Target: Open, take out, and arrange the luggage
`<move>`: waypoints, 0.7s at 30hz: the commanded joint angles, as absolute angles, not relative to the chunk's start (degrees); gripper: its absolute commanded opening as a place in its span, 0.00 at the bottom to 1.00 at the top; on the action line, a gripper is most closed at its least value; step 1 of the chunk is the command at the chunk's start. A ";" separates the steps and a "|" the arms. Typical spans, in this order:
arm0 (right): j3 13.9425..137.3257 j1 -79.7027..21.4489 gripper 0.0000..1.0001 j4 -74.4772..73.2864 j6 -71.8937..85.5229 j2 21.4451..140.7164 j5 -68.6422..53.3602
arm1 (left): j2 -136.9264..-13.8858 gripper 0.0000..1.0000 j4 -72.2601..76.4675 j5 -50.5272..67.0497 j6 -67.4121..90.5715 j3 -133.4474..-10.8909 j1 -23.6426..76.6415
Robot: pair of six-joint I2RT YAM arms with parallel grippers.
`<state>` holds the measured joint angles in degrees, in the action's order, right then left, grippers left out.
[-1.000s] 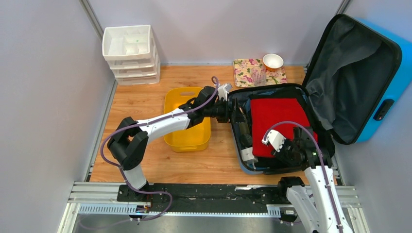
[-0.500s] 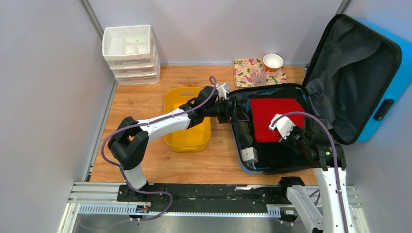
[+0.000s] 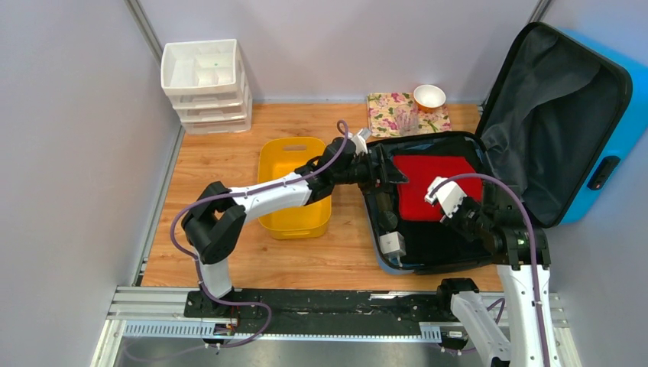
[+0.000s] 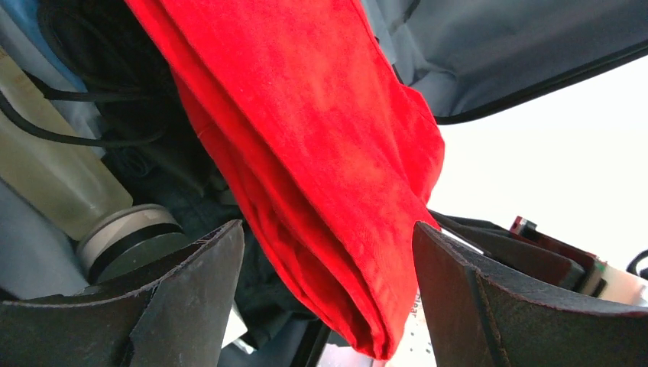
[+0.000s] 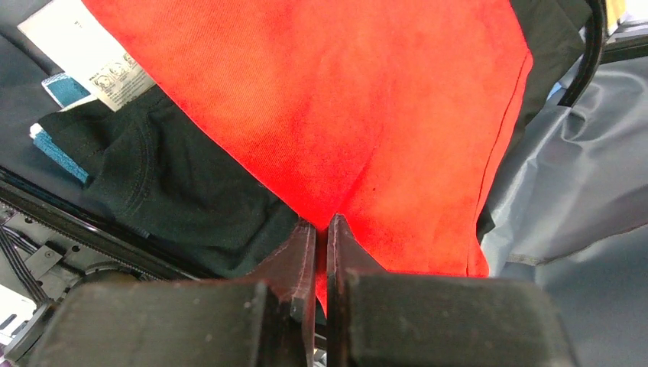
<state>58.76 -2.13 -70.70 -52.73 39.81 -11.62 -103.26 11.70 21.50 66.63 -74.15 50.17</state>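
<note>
Even bright light; left wrist background seemingly overexposed

The wooden tabletop carries a white drawer unit in its far left corner and a floral mat against the far edge. A yellow tub sits near the middle. Just beside it, the luggage lies open along the right edge.

Blue luggage lies open, lid raised

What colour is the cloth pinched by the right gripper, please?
The cloth is bright red, clearest in the right wrist view.
</note>
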 commanded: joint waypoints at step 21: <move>66.36 -2.20 0.00 -73.03 -46.23 36.74 -21.44 | -114.34 0.65 21.53 22.15 72.34 -79.54 53.79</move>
<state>62.76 -2.09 -72.47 -49.08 39.24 -14.66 -113.23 16.38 20.93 72.55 -76.31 53.28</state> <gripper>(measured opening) 0.028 0.834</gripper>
